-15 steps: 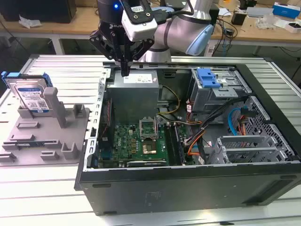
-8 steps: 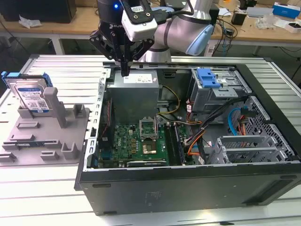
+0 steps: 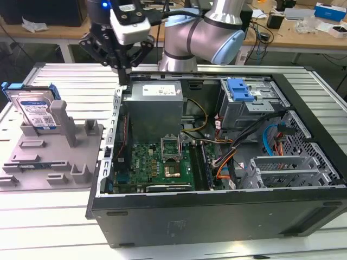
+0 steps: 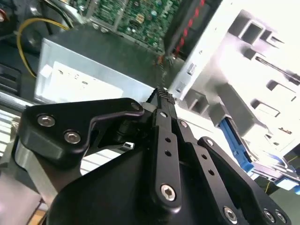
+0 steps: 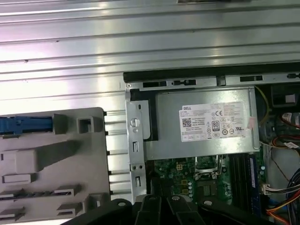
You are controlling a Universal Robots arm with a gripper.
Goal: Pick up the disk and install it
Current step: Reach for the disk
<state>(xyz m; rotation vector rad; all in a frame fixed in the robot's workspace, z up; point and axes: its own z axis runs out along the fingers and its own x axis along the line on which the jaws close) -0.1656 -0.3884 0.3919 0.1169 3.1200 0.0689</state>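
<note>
Ribbed aluminium slats form the table (image 3: 49, 219), with cluttered workbenches behind it. An open computer case (image 3: 217, 216) lies on its side on this table, and everything else is placed from it.

Inside the case, a grey power supply (image 3: 154, 103) sits at the far corner toward the exterior view's left, with a green motherboard (image 3: 157, 162) just in front of it. A drive cage with a blue latch (image 3: 240, 89) occupies the far corner on the opposite side, and bundles of coloured cables run between them.

Outside the case, just beside its wall on the exterior view's left, lies a grey holder plate (image 3: 54, 149) with several slots and posts. The disk (image 3: 38, 111) stands upright in the plate's far slot, leaning slightly, with its label facing the camera and the blue carrier framing it. It is well apart from the arm.

The pincer (image 3: 123, 76) hangs above the case's far corner, over the edge of the power supply and near the case wall that faces the holder plate. In the second wrist view its fingers (image 4: 164, 101) are pressed together with nothing between them.
</note>
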